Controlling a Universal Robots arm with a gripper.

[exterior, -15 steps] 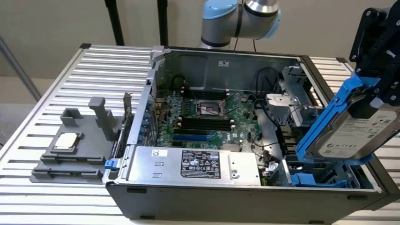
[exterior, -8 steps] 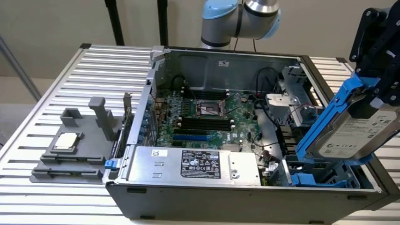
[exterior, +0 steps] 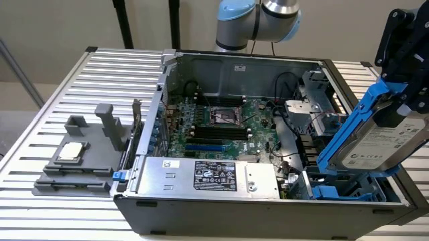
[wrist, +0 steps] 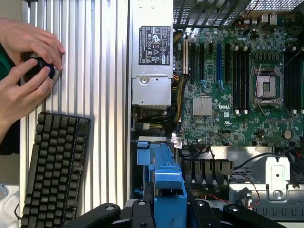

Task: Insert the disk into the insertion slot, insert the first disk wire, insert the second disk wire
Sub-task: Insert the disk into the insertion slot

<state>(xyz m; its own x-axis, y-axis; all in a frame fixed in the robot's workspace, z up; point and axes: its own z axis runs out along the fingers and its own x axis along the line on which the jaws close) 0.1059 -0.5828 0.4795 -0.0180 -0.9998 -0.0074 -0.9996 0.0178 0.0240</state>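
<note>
Grey metal computer case [exterior: 268, 221] lies open on the slatted table [exterior: 67, 213]. The insertion slot [exterior: 348, 193] occupies its corner at the exterior view's right. The disk [exterior: 379, 145] hangs tilted just above that slot, not seated. The gripper [exterior: 400, 108] has its jaws part-closed, clamping the disk's blue carrier.

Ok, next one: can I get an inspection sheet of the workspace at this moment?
Surface: slatted metal table carrying an open computer case.
Job's things: disk tilted in the air over the insertion slot, not seated.
Clutter: dark grey stand with a chip on it; keyboard.
Claw: claw shut on the disk.
Cables: yellow and black bundle beside the power supply.
Surroundings: a person's hands on a dark round object; plain wall behind.
</note>
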